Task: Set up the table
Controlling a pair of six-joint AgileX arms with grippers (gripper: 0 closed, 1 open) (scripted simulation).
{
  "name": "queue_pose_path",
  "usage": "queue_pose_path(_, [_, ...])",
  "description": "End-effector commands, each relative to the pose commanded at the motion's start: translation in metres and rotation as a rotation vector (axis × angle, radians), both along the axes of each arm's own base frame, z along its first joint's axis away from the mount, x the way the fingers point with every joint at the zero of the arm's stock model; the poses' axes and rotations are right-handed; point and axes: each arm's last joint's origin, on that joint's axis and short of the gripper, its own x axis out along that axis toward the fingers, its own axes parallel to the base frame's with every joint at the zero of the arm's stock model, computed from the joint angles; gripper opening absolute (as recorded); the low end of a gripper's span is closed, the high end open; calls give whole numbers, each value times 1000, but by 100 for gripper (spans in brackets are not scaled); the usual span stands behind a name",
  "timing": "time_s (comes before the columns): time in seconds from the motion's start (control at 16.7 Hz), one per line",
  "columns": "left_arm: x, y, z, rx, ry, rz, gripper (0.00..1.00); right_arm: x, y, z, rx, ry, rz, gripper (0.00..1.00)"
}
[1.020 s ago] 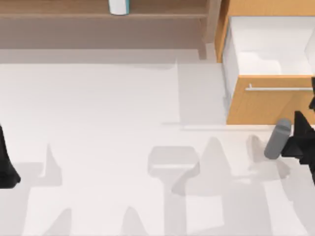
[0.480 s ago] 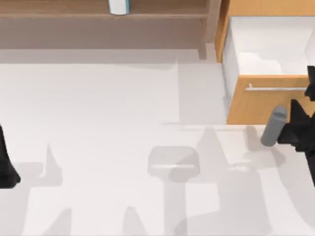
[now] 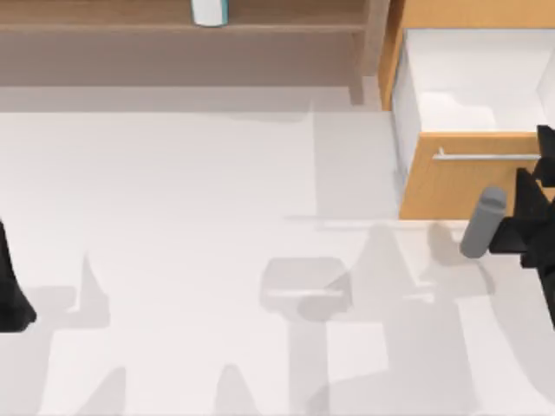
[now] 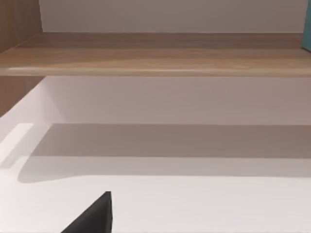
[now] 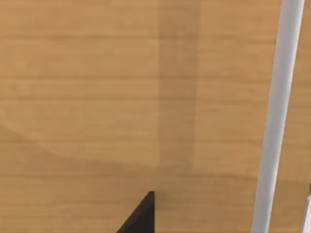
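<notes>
The right gripper (image 3: 512, 230) sits at the far right of the top view, just in front of the orange-wood drawer unit (image 3: 451, 186), and it has a grey cylinder (image 3: 482, 224) fixed to its wrist. The cylinder hangs tilted, its capped end leaning toward the drawer front, its lower end over the table (image 3: 173, 217). It casts a shadow on the white surface below, which suggests it is held up in the air as a part of the arm, not set down.

The drawer is pulled open, its white interior exposed on the far side of the front panel, and the thin metal bar handle (image 3: 486, 157) runs across that panel just beyond the gripper. In the right wrist view the wood front spreads across the picture with the handle (image 5: 274, 116) crossing it as a pale rod, so this arm is held very close to the drawer face. Going by that open drawer and the gripper near its handle, the likely reading is that the arm is placed to work the drawer.

The table stretches wide and white from the drawer unit to the left edge. Along the far side runs a brown wooden shelf (image 3: 173, 17) with a small teal and white container (image 3: 209, 10) on it. The left arm (image 3: 10, 290) is parked at the left edge, low over the table; whether its jaws are released or clenched cannot be told.
</notes>
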Motion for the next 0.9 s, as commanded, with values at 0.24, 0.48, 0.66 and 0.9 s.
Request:
queue_pose_path(0.24, [0,0,0,0,0,0,100,0,0,0,0,0,0,25])
queue_pose_path(0.48, [0,0,0,0,0,0,100,0,0,0,0,0,0,0])
queue_pose_path(0.66, [0,0,0,0,0,0,100,0,0,0,0,0,0,0])
queue_pose_path(0.9, [0,0,0,0,0,0,100,0,0,0,0,0,0,0])
